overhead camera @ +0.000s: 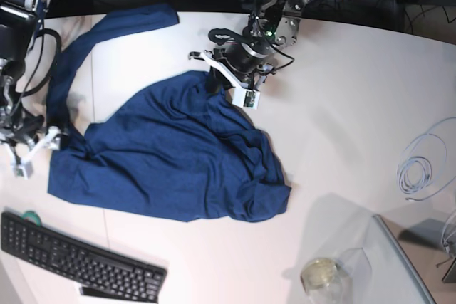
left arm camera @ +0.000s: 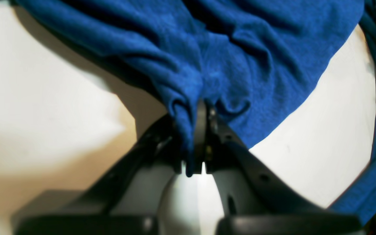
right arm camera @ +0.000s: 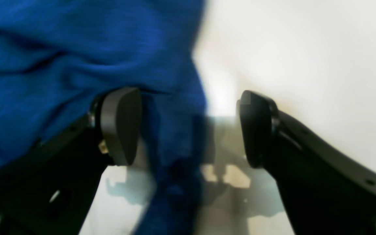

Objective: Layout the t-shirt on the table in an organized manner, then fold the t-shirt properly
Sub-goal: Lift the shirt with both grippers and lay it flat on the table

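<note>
Currently I count one t-shirt point(overhead camera: 171, 154), navy, rumpled, spread across the left half of the table point(overhead camera: 342, 105), one sleeve trailing toward the far left corner. My left gripper point(left arm camera: 201, 107) is at the shirt's far edge with its jaws pressed together on a bunched fold of the cloth. My right gripper point(right arm camera: 188, 127) sits at the shirt's left edge, jaws wide apart, with blue fabric hanging between them against the left pad point(right arm camera: 121, 125) and nothing pinched. Also on the table: a black keyboard point(overhead camera: 78, 258) at the near left, a coiled white cable point(overhead camera: 420, 165) at the right, and a glass jar point(overhead camera: 320, 275) near the front.
</note>
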Controlling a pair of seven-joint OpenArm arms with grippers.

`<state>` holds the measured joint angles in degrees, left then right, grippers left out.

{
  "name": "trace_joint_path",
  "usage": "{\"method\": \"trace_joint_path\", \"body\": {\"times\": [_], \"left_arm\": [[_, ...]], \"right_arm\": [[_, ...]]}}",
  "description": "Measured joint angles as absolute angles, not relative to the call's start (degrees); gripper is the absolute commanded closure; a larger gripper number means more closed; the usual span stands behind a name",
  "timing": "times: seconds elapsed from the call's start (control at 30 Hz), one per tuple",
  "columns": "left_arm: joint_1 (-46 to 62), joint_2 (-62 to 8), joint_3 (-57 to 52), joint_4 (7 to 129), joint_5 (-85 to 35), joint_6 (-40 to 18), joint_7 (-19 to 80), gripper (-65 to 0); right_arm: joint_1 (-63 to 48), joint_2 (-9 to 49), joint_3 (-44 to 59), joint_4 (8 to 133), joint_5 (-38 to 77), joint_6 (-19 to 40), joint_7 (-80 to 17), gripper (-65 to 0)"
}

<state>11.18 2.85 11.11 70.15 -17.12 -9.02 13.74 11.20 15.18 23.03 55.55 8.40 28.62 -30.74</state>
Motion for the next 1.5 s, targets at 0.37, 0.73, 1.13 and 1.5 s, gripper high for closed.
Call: {"method": "trace_joint_path", "body": {"times": [0.37,0.73,1.13,1.5], "left_arm": [[16.03,0.08,6.07,81.80,-16.71,-8.51,14.61,0.0],[22.13,-4.45,5.74,96.79,-16.75,-8.10,15.07,0.0],[31.70,-7.66,-12.78,113.03,-17.12,-10.35,15.18,0.0],[4.62,-7.20,-7.31,112.18,-16.71,-9.45,27.73,0.0]], "right_arm": [[15.49,16.97,19.05,42.24,8.80,27.03,-24.10,-23.6],[-2.24,16.49,20.84,77.08,17.61,27.62,-43.03,0.0],[-19.14,16.25,37.85,114.45,33.65,28.36,-59.92,0.0],[1.21,22.37,35.83,108.90,37.32,27.86,-67.68,0.0]]}}
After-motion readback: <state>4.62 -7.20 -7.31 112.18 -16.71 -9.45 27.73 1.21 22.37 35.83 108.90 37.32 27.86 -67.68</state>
